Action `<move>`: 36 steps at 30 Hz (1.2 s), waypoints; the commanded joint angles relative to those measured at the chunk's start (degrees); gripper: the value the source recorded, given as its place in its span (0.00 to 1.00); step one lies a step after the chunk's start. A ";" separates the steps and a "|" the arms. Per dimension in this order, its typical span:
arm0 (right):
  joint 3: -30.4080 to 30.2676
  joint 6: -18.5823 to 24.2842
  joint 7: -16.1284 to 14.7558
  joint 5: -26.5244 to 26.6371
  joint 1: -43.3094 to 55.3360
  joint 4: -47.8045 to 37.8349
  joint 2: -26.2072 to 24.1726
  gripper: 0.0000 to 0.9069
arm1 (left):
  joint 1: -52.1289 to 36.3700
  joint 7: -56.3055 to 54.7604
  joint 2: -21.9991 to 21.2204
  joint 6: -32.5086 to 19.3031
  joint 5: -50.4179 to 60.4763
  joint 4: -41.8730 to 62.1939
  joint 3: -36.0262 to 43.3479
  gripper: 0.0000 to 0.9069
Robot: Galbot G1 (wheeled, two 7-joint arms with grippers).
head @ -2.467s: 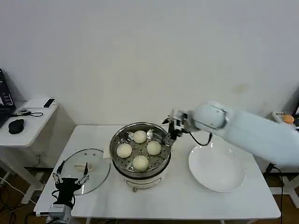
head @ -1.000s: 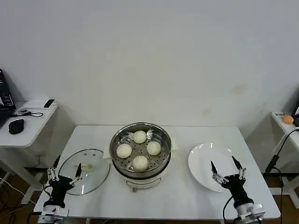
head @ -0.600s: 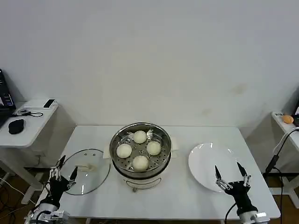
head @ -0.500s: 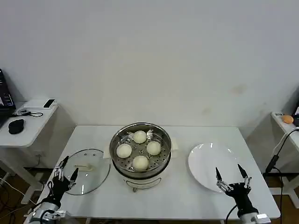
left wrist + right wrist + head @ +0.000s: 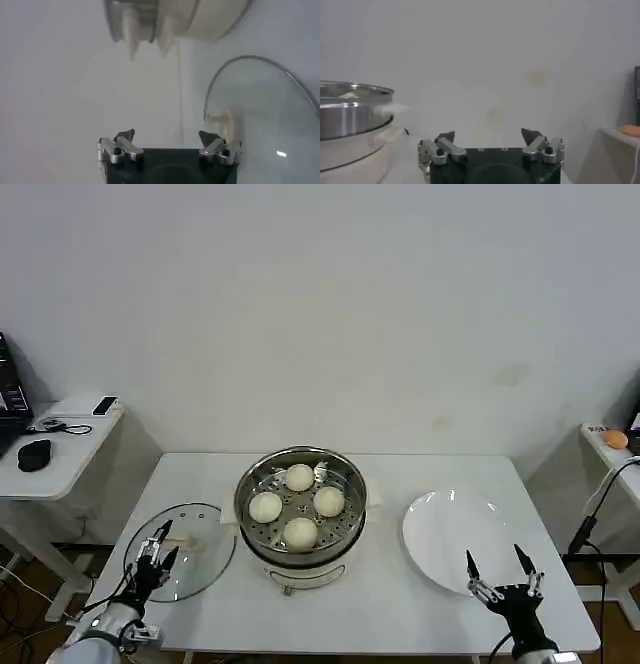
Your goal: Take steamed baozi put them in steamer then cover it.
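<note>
Left end effector (image 5: 157, 550) shifted over lid (image 5: 196, 549); steamer (image 5: 300, 509) upright, uncovered

Right pincer (image 5: 495, 572) back from steamer (image 5: 300, 502).

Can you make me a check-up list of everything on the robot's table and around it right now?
Surface: white table, bare spots clean.
Job's things: four steamed baozi sit inside the steamer; it is uncovered. The glass lid lies flat on the table to its left.
Clutter: white plate, nothing on it, right of the steamer.
Grippers: left gripper open, over the lid's near edge; right gripper open, at the plate's near edge, holding nothing.
Cables: black cable hanging at far right.
Surroundings: side desk with a computer mouse; plain wall.
</note>
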 commanded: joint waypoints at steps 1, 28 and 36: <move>0.02 -0.04 -0.10 -0.42 -0.47 0.00 0.64 1.00 | -5.48 0.78 1.03 0.22 4.18 5.06 2.97 1.00; -0.85 0.30 -0.28 -0.87 0.11 -1.40 1.15 1.00 | -13.01 0.95 2.07 0.53 4.82 13.62 5.03 1.00; -1.17 0.26 -0.27 -0.99 0.32 -1.74 1.20 1.00 | -12.94 0.36 1.26 -0.24 4.85 13.80 5.39 0.00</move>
